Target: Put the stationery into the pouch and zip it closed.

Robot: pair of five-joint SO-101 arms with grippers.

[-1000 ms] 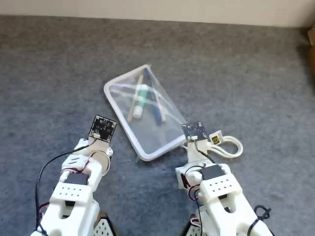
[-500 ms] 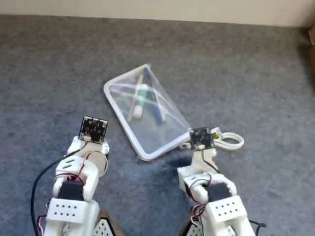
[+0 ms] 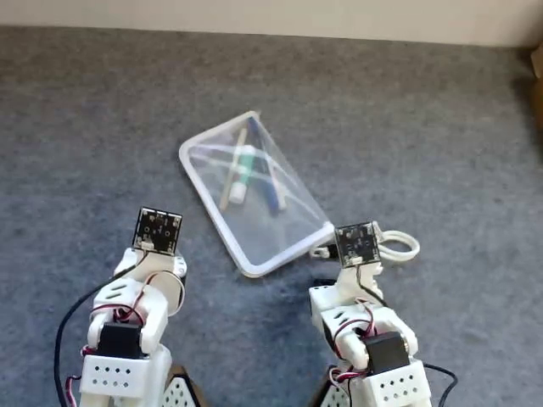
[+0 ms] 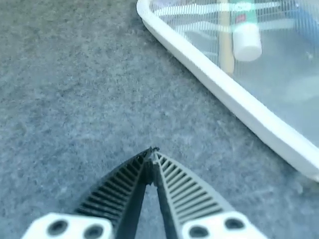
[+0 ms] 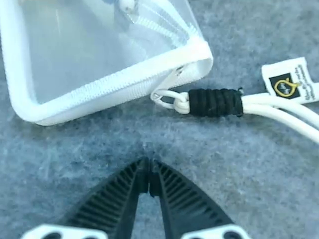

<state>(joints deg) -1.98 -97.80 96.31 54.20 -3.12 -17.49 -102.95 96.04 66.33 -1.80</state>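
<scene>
A clear pouch (image 3: 250, 191) with a white zip border lies slanted on the grey carpet, holding a pencil (image 3: 232, 170), a green-banded white tube (image 3: 243, 174) and a blue pen (image 3: 268, 197). Its white cord loop (image 3: 399, 246) trails off the near right corner. In the left wrist view my left gripper (image 4: 151, 152) is shut and empty over bare carpet, short of the pouch's white edge (image 4: 234, 99). In the right wrist view my right gripper (image 5: 148, 164) is shut and empty, just short of the zip pull ring (image 5: 169, 98) and the cord's black binding (image 5: 215, 102).
Grey carpet covers the whole surface. A pale wall strip (image 3: 271, 17) runs along the far edge. A white tag (image 5: 291, 79) hangs on the cord. Both arm bases (image 3: 127, 339) stand at the near edge.
Both arms have moved only a little. The right gripper is still close to the zip corner. The pouch and its contents lie where they were.
</scene>
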